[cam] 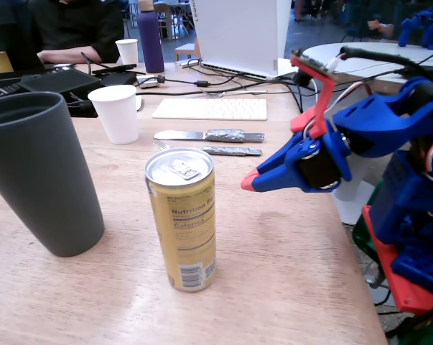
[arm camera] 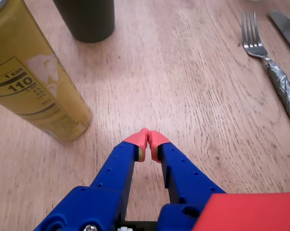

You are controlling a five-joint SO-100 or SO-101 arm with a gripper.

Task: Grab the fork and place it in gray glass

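The fork (cam: 220, 150) lies flat on the wooden table behind the yellow can, tines pointing left, foil handle to the right. In the wrist view the fork (arm camera: 272, 67) is at the upper right. The gray glass (cam: 40, 180) stands upright at the left; its base shows at the top of the wrist view (arm camera: 87, 19). My blue gripper (cam: 250, 182) with red tips hovers above the table to the right of the can, well short of the fork. In the wrist view the gripper (arm camera: 147, 139) is shut and empty, tips touching.
A yellow can (cam: 184, 215) stands mid-table, also at the wrist view's left (arm camera: 34, 77). A foil-handled knife (cam: 209, 135) lies just behind the fork. White paper cups (cam: 117, 113), a keyboard (cam: 210, 108), a purple bottle (cam: 150, 36) and cables sit behind. The table edge is at the right.
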